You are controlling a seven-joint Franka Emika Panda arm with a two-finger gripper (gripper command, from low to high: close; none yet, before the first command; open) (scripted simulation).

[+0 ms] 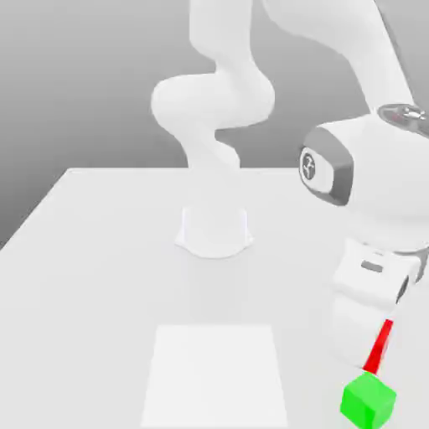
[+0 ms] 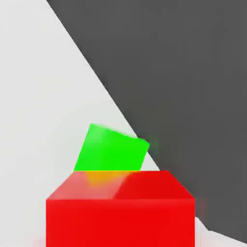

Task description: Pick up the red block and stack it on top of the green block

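Observation:
The red block (image 1: 381, 343) shows as a narrow tilted red strip just under the white hand at the exterior view's right. In the hand view the red block (image 2: 120, 212) sits very close to the camera. My gripper (image 1: 369, 339) is shut on the red block, with the hand's body covering most of it. The green block (image 1: 367, 400) rests on the white table (image 1: 100, 251) directly below the red strip, near the front edge. In the hand view the green block (image 2: 112, 149) lies just beyond the red one, turned at a slight angle.
The arm's round base (image 1: 214, 230) stands mid-table, far from the blocks. A lighter rectangular patch (image 1: 214, 373) marks the table's front middle. In the hand view the table's edge runs close past the green block, with dark floor (image 2: 193, 72) beyond it.

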